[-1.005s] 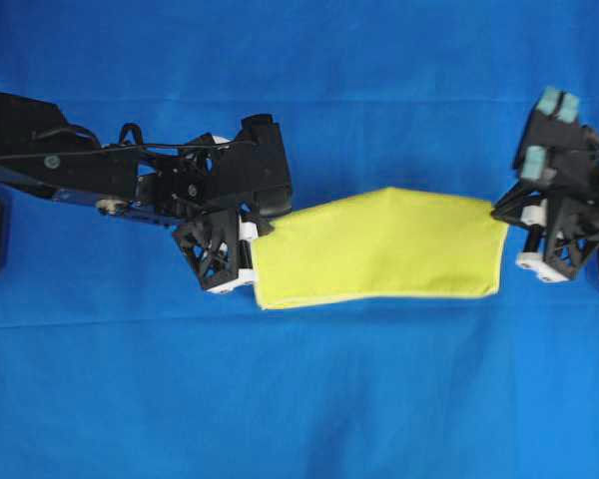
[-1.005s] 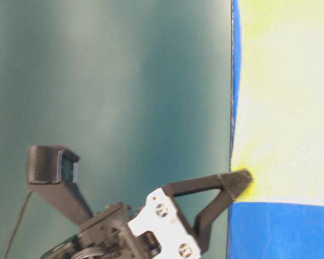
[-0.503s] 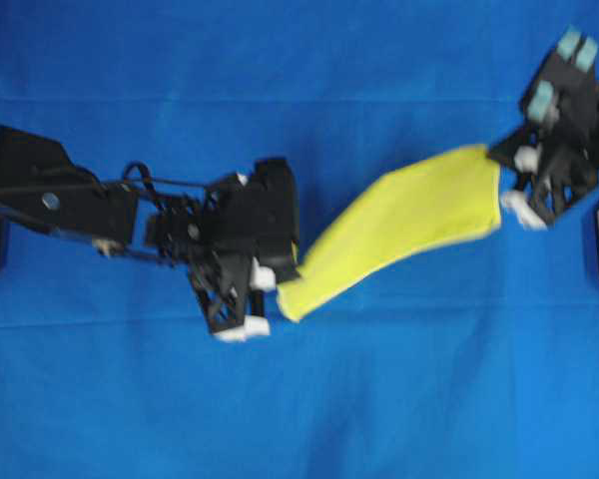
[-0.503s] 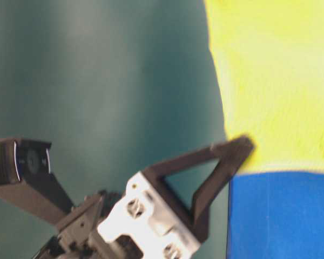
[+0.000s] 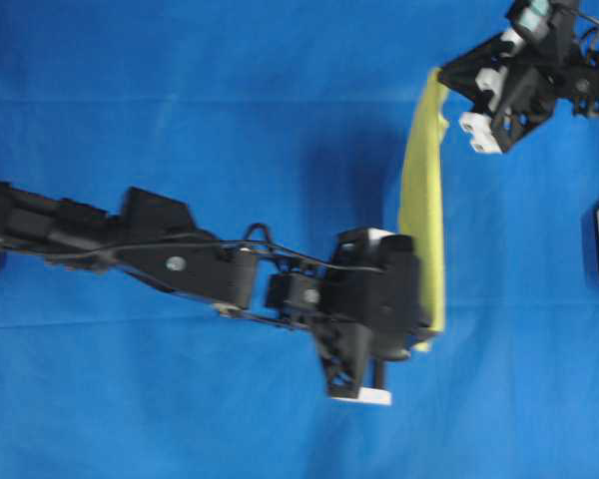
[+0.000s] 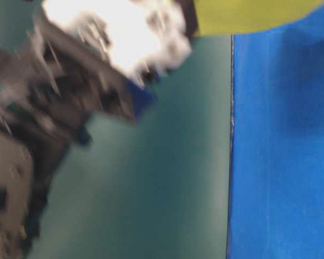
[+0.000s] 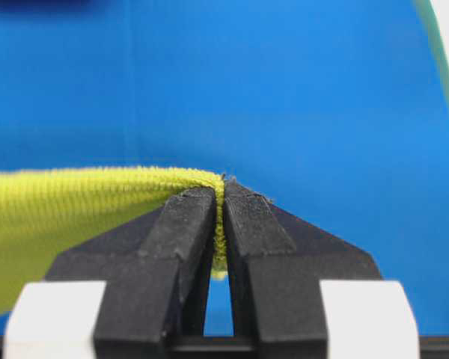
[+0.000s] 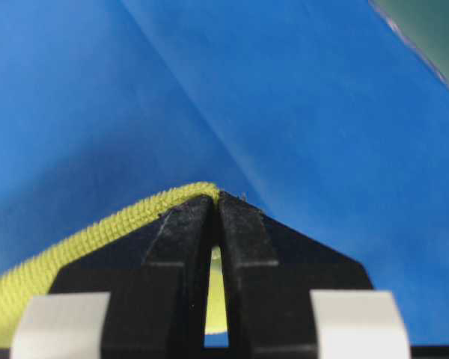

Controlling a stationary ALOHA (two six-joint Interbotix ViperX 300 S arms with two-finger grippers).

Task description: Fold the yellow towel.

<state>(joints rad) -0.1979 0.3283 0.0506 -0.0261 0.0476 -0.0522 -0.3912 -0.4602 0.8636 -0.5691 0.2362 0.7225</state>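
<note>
The yellow towel (image 5: 420,200) hangs stretched between the two arms above the blue cloth (image 5: 180,419) that covers the table, seen nearly edge-on from overhead as a narrow yellow strip running from about one o'clock down toward four o'clock of the view. The left gripper (image 5: 424,329) pinches the strip's lower end; its wrist view shows the two black fingers (image 7: 181,224) pressed together with a thin fold of the towel's (image 7: 82,191) ribbed fabric caught between them. The right gripper (image 5: 449,85) holds the upper end at one o'clock, and its own camera likewise shows the jaws closed on a narrow yellow edge (image 8: 97,232), the rest trailing off toward eight o'clock. In the table-level view the picture is heavily blurred: a patch of yellow (image 6: 248,13) sits at one o'clock beside a smeared dark and white arm. No brand, label or writing can be read on the towel, the arms or the blue cloth.
</note>
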